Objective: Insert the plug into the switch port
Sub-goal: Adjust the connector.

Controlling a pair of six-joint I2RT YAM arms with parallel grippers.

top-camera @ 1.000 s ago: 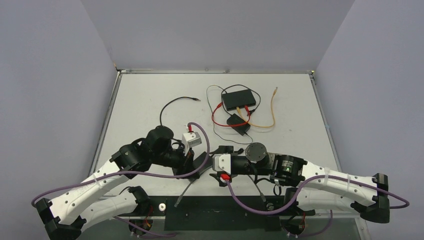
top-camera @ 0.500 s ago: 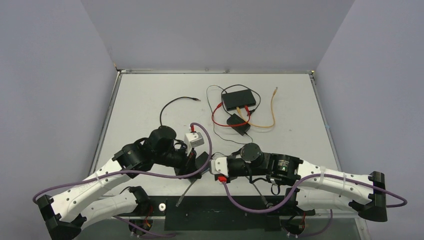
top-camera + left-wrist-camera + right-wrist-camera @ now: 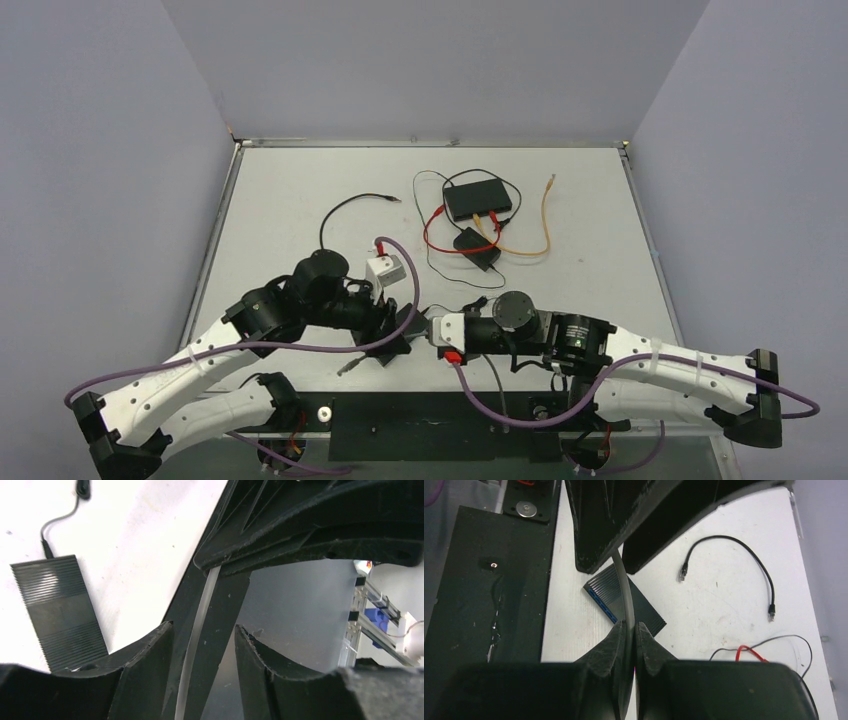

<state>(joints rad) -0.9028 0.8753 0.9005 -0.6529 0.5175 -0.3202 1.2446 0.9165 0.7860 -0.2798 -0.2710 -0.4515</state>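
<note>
The black switch (image 3: 478,198) lies at the back of the table with red and orange cables in its ports. A grey cable (image 3: 626,590) runs between my two grippers near the front edge. My right gripper (image 3: 630,624) is shut on this cable. My left gripper (image 3: 204,626) stands open around the same cable (image 3: 210,587), with a gap on each side. In the top view the left gripper (image 3: 398,322) and right gripper (image 3: 428,322) nearly touch. The cable's loose end (image 3: 345,369) lies left of them; I can make out its plug.
A black ribbed box (image 3: 624,602) lies on the table under the grippers. A second black box (image 3: 476,248) sits before the switch among red, orange and black wires. A loose black cable (image 3: 345,208) curls at the middle left. A black base plate (image 3: 440,430) lines the front edge.
The right gripper has shut on the grey cable and the left gripper has opened. The cable's loose end has swung from the base plate up onto the table.
</note>
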